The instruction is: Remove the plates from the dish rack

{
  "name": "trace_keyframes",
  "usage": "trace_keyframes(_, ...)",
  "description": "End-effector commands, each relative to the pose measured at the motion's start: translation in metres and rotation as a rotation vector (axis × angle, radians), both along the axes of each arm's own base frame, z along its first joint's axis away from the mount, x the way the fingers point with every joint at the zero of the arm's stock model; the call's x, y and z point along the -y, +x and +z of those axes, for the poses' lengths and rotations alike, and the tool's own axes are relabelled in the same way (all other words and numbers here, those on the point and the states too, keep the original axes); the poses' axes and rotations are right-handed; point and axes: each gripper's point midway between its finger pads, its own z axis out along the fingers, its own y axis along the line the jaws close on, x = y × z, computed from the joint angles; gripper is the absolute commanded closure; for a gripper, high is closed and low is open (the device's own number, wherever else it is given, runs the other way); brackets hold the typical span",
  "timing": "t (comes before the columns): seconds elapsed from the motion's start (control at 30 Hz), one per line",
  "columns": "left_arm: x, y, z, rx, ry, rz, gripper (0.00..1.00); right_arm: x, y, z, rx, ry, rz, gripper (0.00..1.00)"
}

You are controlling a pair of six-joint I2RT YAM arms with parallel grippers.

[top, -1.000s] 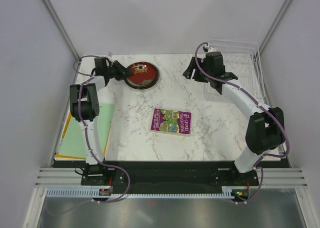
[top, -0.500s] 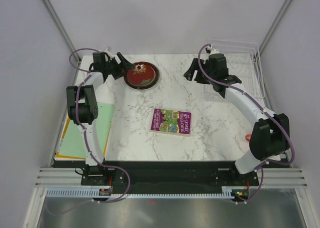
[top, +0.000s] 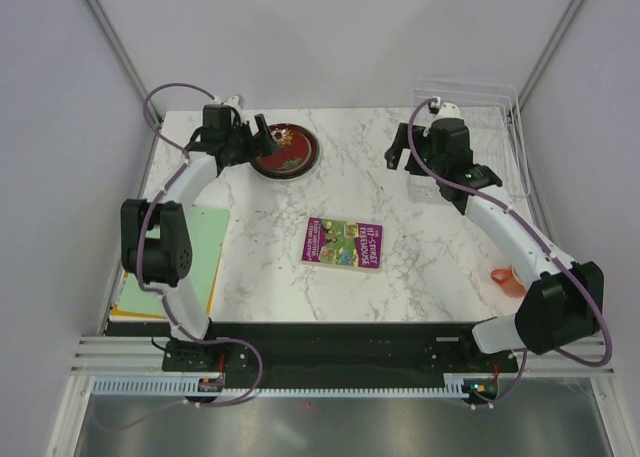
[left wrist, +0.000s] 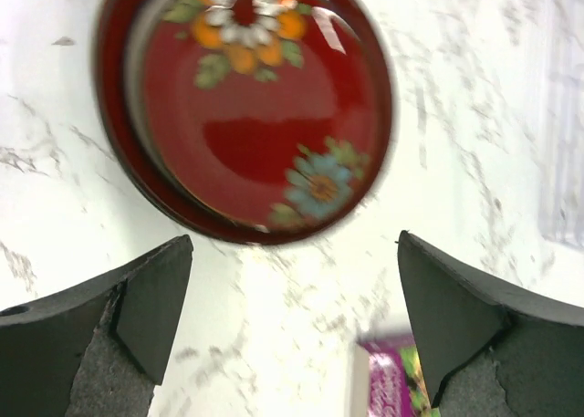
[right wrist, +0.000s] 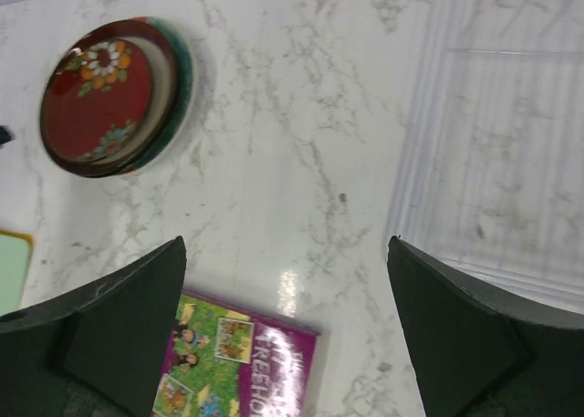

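The plates (top: 286,149) lie stacked on the marble at the back left, a dark-rimmed red floral plate (left wrist: 255,107) on top. A teal rim shows under the stack (right wrist: 114,96) in the right wrist view. My left gripper (top: 258,142) hovers just left of the stack, open (left wrist: 292,280) and holding nothing. The clear dish rack (top: 480,127) stands at the back right, and no plate shows in it (right wrist: 502,161). My right gripper (top: 405,162) hangs beside the rack's left side, open (right wrist: 287,289) over bare marble.
A purple book (top: 343,243) lies mid-table, also seen below each gripper (left wrist: 392,380) (right wrist: 242,358). A small orange cup (top: 507,279) lies near the right edge by the right arm. A green sheet (top: 190,262) covers the left edge.
My left gripper opened, let go of the red plate and drew back from it. My right gripper opened wider while its arm swung right, uncovering the orange cup.
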Motion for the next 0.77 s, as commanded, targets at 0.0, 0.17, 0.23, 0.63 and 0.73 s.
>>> trace_keyframes(0.0,0.015,-0.046,0.082,0.210,0.152,-0.053,0.00,0.068,-0.020,0.006,0.059,-0.269,-0.196,0.02)
trace_keyframes(0.17,0.033,-0.107,0.143,0.363,0.133,-0.090,0.00,0.121,-0.050,0.002,0.091,-0.425,-0.373,0.02)
trace_keyframes(0.23,0.033,-0.126,0.148,0.383,0.114,-0.090,0.00,0.131,-0.061,-0.015,0.076,-0.471,-0.391,0.02)
trace_keyframes(0.63,0.003,-0.211,0.169,0.612,0.097,-0.037,0.00,0.157,-0.098,-0.032,0.196,-0.396,-0.542,0.02)
trace_keyframes(0.73,0.000,-0.211,0.165,0.605,0.105,-0.027,0.00,0.159,-0.101,-0.034,0.192,-0.406,-0.544,0.02)
